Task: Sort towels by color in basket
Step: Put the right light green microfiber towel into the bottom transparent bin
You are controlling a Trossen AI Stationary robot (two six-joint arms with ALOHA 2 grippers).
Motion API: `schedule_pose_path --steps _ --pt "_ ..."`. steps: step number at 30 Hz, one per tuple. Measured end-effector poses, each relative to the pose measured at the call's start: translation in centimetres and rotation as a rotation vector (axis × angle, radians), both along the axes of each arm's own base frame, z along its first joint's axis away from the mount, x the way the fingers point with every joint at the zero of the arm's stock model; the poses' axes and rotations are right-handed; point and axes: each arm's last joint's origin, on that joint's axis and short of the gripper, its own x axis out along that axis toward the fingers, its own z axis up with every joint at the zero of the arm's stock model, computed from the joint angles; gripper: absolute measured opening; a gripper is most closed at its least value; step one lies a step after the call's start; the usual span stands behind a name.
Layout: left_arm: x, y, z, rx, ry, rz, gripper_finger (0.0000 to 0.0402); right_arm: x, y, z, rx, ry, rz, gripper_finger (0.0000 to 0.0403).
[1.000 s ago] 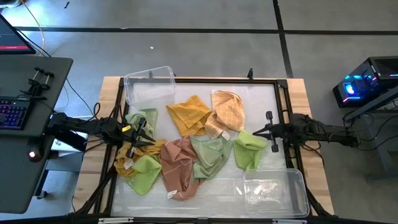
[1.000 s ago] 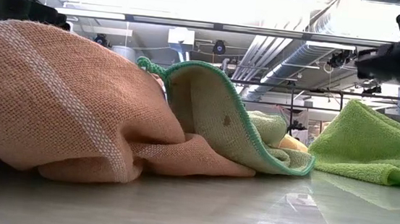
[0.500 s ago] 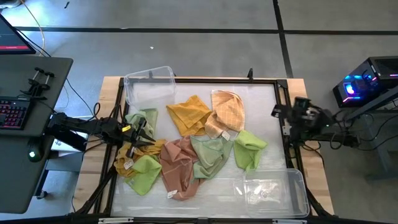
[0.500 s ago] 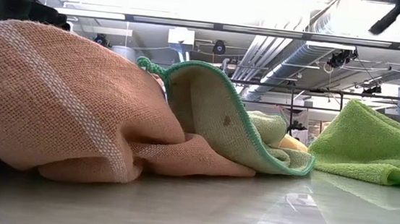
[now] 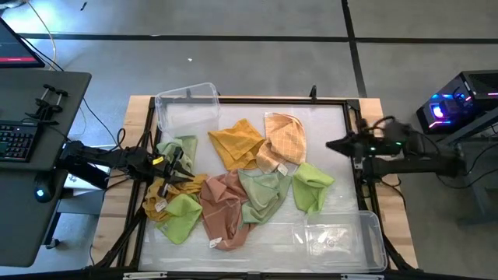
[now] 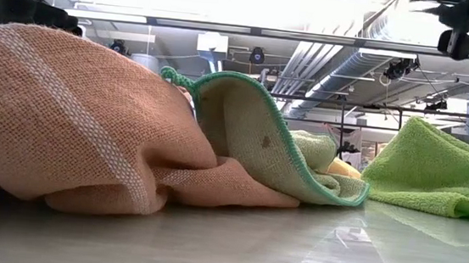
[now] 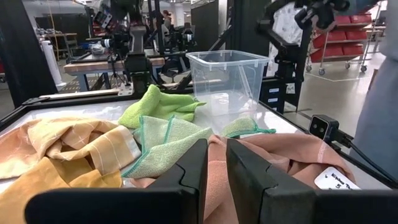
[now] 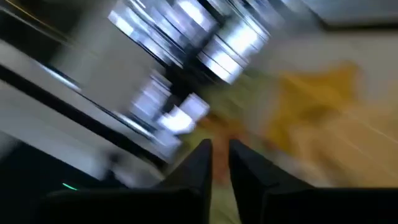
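Several towels lie in a loose heap on the white table (image 5: 327, 117): mustard yellow (image 5: 237, 142), checked peach (image 5: 284, 138), dusty pink (image 5: 224, 206), pale green (image 5: 264, 190) and bright green (image 5: 313, 183). At the heap's left end are more green (image 5: 180, 220) and mustard (image 5: 156, 204) towels. My left gripper (image 5: 177, 167) lies level over that end, its fingers (image 7: 186, 171) almost together with nothing between them. I cannot tell whether it touches cloth. My right gripper (image 5: 333, 145) hangs high near the table's right edge, clear of the bright green towel, holding nothing, with only a narrow slit between its fingers (image 8: 199, 158).
A clear plastic bin (image 5: 187, 105) stands at the far left corner and another (image 5: 344, 237) at the near right corner. A black frame (image 5: 354, 124) runs round the table. Bare table surface shows along the far edge and the right side.
My right gripper has risen from well above the table beside the bright green towel to higher still. It drew back toward the right edge, came forward again, and rolled about its own axis. The towels and my left arm have stayed still.
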Motion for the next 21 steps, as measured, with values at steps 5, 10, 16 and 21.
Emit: schedule_pose_path --steps 5,10,16,21 --pt "0.0 0.0 0.0 0.000 0.000 0.000 0.0046 4.4 0.2 -0.1 -0.133 0.460 0.231 0.0137" --pt "0.0 0.0 0.0 0.000 0.000 0.000 0.0046 9.2 1.2 -3.1 -0.316 0.760 0.541 0.0207" --pt "0.0 0.0 0.0 0.000 0.000 0.000 0.0046 12.9 2.9 -7.8 -0.332 1.001 0.699 0.0238" --pt "0.0 0.0 0.0 0.000 0.000 0.001 0.0046 14.6 3.4 -11.0 -0.383 1.188 0.594 0.0203"
